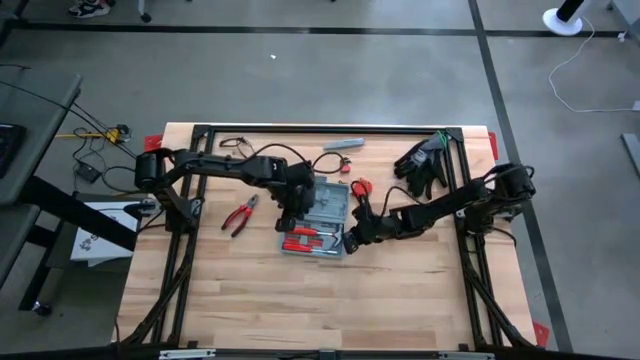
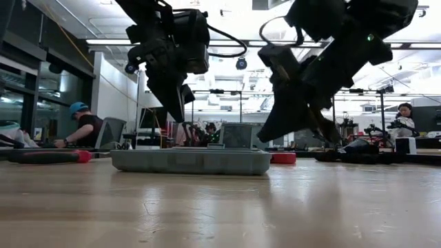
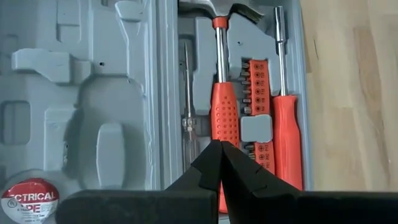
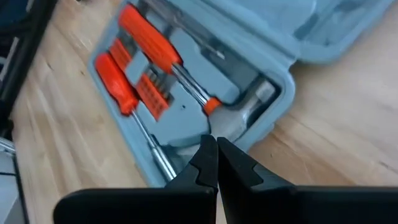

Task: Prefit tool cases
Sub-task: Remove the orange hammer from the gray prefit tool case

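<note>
Surface: a pale wooden surface (image 1: 300, 300), bare across its near half.
Tool case: the grey-blue case (image 1: 318, 218) lies open and flat near the middle of the surface, both halves facing up.
Near half of case: an orange-handled hammer (image 3: 224, 106), an orange-handled driver (image 3: 287, 137) and a rack of bits (image 3: 258, 87) sit in their moulded recesses.
Far half of case: mostly bare recesses, with a roll of electrical tape (image 3: 28, 199) in one corner.
Left claw: the left claw (image 3: 219, 152) hangs over the case above the hammer handle, fingertips pressed together, holding nothing.
Right claw: the right claw (image 4: 215, 155) sits at the case's right edge by the hammer head, fingertips together, holding nothing.
Pliers: red-handled pliers (image 1: 240, 215) lie left of the case, apart from it.
Red item: a small red object (image 1: 359, 187) sits just beyond the case's far right corner.
Grey bar: a slim grey bar (image 1: 342, 145) lies near the far edge.
Gloves: black gloves (image 1: 425, 162) rest at the far right.
</note>
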Motion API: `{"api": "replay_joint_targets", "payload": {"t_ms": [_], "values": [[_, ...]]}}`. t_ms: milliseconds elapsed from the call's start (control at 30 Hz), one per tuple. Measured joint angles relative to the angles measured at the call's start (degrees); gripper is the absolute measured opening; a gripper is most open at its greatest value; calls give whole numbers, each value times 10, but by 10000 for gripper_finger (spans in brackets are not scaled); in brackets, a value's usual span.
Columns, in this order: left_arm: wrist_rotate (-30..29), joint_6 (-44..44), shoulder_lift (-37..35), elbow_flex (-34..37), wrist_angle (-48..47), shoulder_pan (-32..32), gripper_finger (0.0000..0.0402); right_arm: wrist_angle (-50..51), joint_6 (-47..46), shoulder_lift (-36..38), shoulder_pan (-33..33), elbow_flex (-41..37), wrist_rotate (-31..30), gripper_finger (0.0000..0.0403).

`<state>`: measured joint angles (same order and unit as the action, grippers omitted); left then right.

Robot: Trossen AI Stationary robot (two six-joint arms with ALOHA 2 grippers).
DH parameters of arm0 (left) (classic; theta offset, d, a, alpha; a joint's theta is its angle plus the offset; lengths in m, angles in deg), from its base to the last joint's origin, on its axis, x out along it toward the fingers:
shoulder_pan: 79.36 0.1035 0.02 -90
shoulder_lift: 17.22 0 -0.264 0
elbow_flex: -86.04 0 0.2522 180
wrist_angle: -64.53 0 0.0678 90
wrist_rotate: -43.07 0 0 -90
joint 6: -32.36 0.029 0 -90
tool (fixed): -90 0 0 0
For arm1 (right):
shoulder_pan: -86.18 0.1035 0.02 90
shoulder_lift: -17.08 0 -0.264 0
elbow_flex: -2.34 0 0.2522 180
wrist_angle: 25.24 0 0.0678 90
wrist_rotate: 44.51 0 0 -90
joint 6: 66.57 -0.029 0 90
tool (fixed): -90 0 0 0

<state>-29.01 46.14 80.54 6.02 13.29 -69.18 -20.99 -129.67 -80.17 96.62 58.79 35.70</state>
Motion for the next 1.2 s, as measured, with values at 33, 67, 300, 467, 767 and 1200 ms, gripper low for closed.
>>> {"api": "replay_joint_targets", "payload": {"t_ms": [33,67,300,467,767,1200], "values": [[0,0,0,0,2,0,0,-8,0,-9,0,0,6,0],[0,0,0,0,2,0,0,-14,-1,-17,0,0,11,0],[0,-1,0,0,-3,0,0,8,-42,-35,-3,4,-8,0],[0,2,0,0,-4,0,0,32,-39,-34,-21,3,-7,0],[1,5,0,0,-19,0,0,44,-33,-35,-49,2,-6,0],[-2,-12,0,3,-10,-11,0,44,-31,-35,-51,1,-7,0]]}}
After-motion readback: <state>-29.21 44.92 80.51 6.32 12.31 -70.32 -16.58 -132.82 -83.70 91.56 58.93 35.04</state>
